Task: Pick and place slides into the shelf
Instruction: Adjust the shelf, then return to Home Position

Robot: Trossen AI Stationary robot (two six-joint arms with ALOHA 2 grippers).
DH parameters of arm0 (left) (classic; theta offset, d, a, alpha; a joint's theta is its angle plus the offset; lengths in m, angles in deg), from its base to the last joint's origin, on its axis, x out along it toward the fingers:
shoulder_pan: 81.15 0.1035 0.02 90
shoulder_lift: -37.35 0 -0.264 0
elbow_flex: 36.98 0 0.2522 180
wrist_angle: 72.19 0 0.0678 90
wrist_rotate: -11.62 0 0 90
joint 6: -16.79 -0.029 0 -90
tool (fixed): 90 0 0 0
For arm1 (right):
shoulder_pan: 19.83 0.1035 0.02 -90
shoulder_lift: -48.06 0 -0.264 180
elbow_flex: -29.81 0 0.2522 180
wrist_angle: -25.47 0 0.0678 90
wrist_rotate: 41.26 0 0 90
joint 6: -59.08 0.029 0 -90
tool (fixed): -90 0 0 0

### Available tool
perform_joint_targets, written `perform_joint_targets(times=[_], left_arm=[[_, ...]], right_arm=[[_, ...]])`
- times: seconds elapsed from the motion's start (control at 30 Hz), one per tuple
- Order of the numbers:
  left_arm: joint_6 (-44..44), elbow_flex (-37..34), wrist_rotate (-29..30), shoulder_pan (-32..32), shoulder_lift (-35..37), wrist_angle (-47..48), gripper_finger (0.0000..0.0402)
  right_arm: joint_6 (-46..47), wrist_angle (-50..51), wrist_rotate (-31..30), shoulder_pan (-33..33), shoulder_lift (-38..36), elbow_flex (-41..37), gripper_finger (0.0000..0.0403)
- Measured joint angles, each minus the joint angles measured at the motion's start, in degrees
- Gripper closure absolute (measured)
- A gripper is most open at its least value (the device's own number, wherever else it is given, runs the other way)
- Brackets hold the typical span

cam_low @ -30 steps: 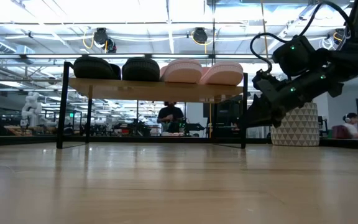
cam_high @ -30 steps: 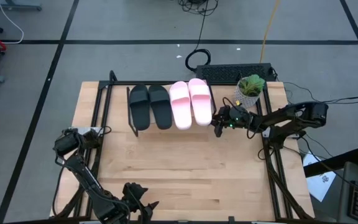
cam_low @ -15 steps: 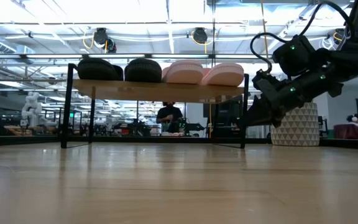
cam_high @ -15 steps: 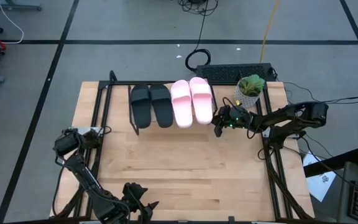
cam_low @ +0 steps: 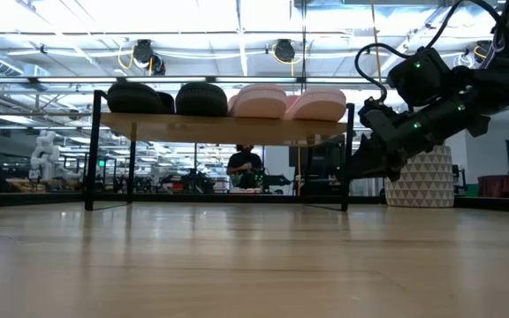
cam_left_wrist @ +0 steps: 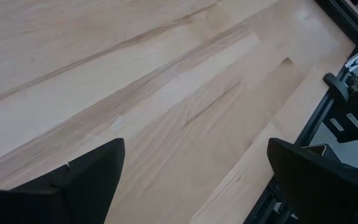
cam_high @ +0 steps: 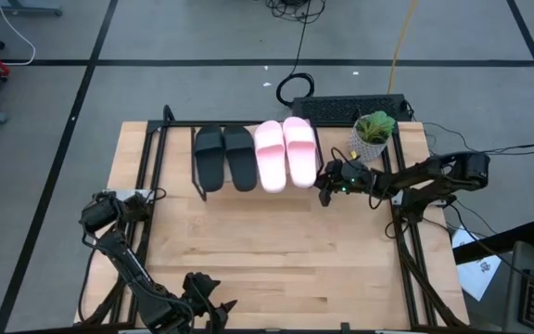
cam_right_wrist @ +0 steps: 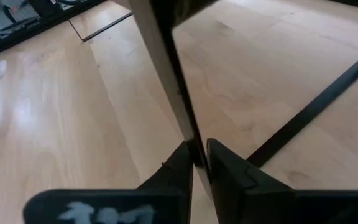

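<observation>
The shelf (cam_low: 219, 128) stands at the table's far middle on thin black legs. Its plank carries the black pair of slides (cam_high: 223, 158) on the left and the pink pair (cam_high: 284, 153) on the right, soles down. My right gripper (cam_high: 324, 190) is at the shelf's right near corner, shut on a leg. My left gripper (cam_left_wrist: 194, 174) waits open over bare table near the front edge (cam_high: 209, 308). My right gripper pinches the shelf's thin black leg (cam_right_wrist: 182, 118) at the right near corner between its two fingers (cam_right_wrist: 225, 165). It comes from the table's right side, slanting a little downward, with the fingers across the leg. The shelf stands on the table (cam_low: 349, 155).
A potted plant (cam_high: 372, 134) in a patterned white pot (cam_low: 418, 177) stands just behind my right arm at the far right corner. A dark keyboard (cam_high: 350, 109) lies beyond the table's far edge. The near half of the tabletop (cam_high: 267, 260) is bare wood.
The shelf with all the slides has shifted a little toward the table's right edge, mostly at its left end. My right gripper has stayed at the right near leg.
</observation>
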Motion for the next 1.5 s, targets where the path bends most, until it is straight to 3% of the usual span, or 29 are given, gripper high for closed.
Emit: perform_joint_targets(times=[0.7,1.2,1.5], left_arm=[[-0.26,0.02,-0.02,0.0,-0.02,-0.02,0.0007],[-0.46,0.02,-0.04,0.0,-0.02,-0.01,0.0007],[-1.56,0.02,-0.07,0.0,-0.02,-0.08,0.0007]], right_arm=[[5.34,3.58,-5.65,9.58,0.04,-0.04,0.0381],[6.96,4.23,-6.85,10.81,0.08,-0.11,0.0379],[10.21,8.86,-5.96,10.79,0.33,-0.33,0.0311]])
